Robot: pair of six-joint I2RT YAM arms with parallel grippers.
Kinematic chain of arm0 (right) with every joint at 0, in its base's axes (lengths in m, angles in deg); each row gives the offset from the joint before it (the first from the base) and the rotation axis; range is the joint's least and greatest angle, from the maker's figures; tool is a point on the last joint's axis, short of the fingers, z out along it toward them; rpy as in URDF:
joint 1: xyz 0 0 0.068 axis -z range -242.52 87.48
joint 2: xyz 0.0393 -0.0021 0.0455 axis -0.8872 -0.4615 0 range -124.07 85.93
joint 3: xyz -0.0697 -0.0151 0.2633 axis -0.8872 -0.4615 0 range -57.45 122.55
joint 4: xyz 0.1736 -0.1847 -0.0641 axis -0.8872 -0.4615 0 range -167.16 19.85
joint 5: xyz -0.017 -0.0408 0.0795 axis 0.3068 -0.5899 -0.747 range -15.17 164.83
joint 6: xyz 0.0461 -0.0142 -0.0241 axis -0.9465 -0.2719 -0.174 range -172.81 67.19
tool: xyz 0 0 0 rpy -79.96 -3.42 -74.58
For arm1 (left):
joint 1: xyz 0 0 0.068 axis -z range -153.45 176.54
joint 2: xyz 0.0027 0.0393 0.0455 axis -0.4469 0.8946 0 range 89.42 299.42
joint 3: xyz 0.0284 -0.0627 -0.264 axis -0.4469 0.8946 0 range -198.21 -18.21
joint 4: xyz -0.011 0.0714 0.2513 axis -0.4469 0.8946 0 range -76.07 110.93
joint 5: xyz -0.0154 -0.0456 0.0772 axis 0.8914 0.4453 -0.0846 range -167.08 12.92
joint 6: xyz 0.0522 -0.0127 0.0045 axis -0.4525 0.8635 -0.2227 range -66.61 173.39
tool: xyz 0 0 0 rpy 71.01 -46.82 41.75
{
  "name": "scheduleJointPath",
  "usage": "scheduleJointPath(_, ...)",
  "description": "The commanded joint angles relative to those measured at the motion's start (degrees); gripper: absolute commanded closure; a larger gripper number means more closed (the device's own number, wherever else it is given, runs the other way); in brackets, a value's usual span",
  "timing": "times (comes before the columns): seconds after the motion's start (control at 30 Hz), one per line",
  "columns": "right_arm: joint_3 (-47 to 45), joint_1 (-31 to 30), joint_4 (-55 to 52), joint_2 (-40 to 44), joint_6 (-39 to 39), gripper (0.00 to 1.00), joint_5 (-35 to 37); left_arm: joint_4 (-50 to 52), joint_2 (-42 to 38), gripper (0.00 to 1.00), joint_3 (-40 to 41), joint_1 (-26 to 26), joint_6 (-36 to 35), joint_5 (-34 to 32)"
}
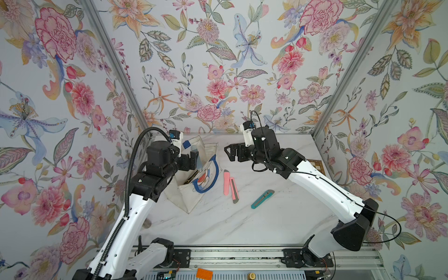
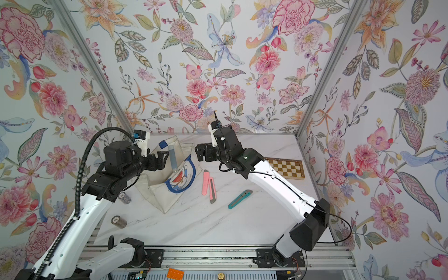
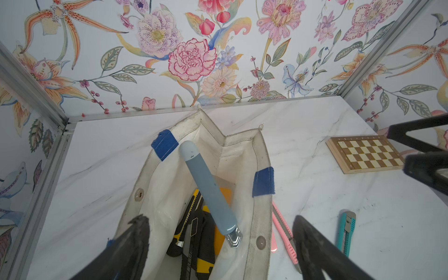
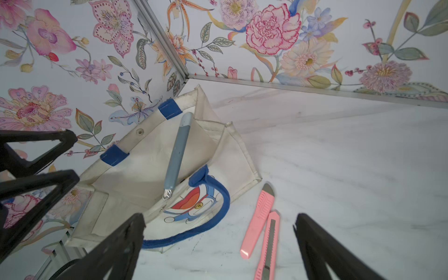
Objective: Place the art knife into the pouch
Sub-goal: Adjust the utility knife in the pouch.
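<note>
Teal knife (image 1: pixel 262 199) and two pink knives (image 1: pixel 227 184) lie nearest on the table (image 1: pixel 266 225), right of the pouch (image 1: pixel 179 196). Its mouth gapes to take the art knife (image 2: pixel 172 157), which sits blade down inside with its handle propped on the far rim. Left hand (image 2: pixel 164 160) hovers just beside it, wide open and gripping nothing. Right hand (image 1: pixel 229 153), open and empty, hangs clear.

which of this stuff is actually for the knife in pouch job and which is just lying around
For the job: pouch, blue-grey knife in its mouth, yellow-and-black knives inside; likely also plain pink knife, pink knife with metal strip, teal knife.
Lying about: chessboard, two small round stacks.
</note>
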Motion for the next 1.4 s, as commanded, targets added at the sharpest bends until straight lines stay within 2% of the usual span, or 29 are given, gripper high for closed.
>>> scheduleJointPath(0.0, -4.4, 1.1, 2.1, 4.2, -2.0, 0.01, 1.5, -2.9, 5.4, 0.14, 1.1, 0.2, 1.0, 2.3)
scheduleJointPath(0.17, -10.4, 3.3, 2.1, 9.2, -4.1, 0.01, 2.1, -6.7, 11.8, 0.23, 0.2, 0.1, 2.7, 5.2)
scheduleJointPath(0.57, -17.8, 10.4, 2.2, 17.2, -4.7, 0.01, 2.3, -7.0, 21.6, 0.25, -1.6, -0.4, 5.2, 7.7)
scheduleJointPath(0.83, -19.4, 13.1, 2.1, 18.2, -4.4, 0.01, 1.0, -8.1, 25.6, 0.24, -1.4, -1.6, 4.7, 7.8)
scheduleJointPath(0.93, -19.5, 13.6, 2.1, 18.3, -4.3, 0.01, 0.6, -7.3, 27.4, 0.28, -2.9, -1.7, 4.6, 9.0)
scheduleJointPath(1.03, -19.7, 13.9, 2.1, 18.8, -4.1, 0.01, 0.5, -5.5, 26.7, 0.29, -4.9, -1.6, 4.6, 8.8)
scheduleJointPath(1.23, -20.1, 14.3, 2.1, 19.5, -3.8, 0.01, 0.3, -4.0, 18.2, 0.25, -6.5, -0.3, 4.5, 4.2)
scheduleJointPath(1.37, -20.5, 14.4, 2.5, 19.6, -3.7, 0.01, -0.3, -3.0, 12.8, 0.26, -8.3, 3.1, 5.0, 1.6)
